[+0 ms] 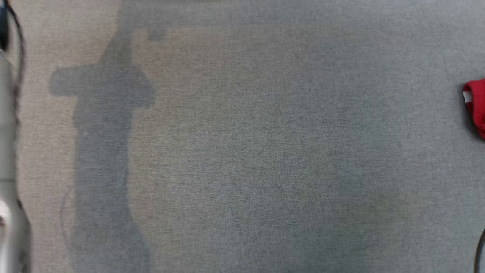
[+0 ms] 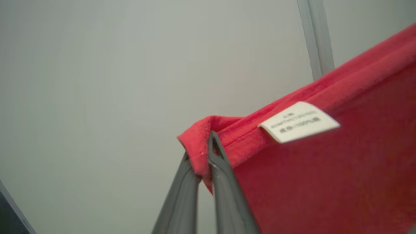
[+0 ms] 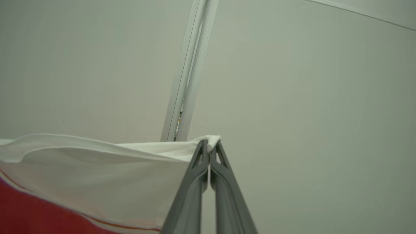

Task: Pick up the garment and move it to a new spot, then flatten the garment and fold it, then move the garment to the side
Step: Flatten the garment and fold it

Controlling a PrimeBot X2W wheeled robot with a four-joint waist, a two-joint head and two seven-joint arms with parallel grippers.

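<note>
Left tool [image 2: 199, 146]: fingers pressed together, pinching a folded corner of the garment [image 2: 325, 169]. The red cloth runs from that corner up and away to the right in the left wrist view, its top edge pulled straight. A white label [image 2: 299, 121] with small print sits on the cloth just below that edge, near the pinched corner. Behind is a pale wall [image 2: 97, 81].

Right tool [image 3: 210, 143]: fingers pressed together, pinching the tip of a white hem of the garment [image 3: 81, 175]. From the tip the white cloth spreads left across the right wrist view; it turns red along the bottom left. A pale upright strip [image 3: 188, 71] crosses the wall behind.

In the head view I see the grey cloth-covered worktop [image 1: 265, 151], with a dark shadow [image 1: 102, 151] down its left part. A red bit of another cloth [image 1: 476, 106], with a small white patch, shows at the right edge. I cannot tell whether it touches the worktop. A pale forearm [image 1: 7, 170] with a dark cable lies along the left edge.
</note>
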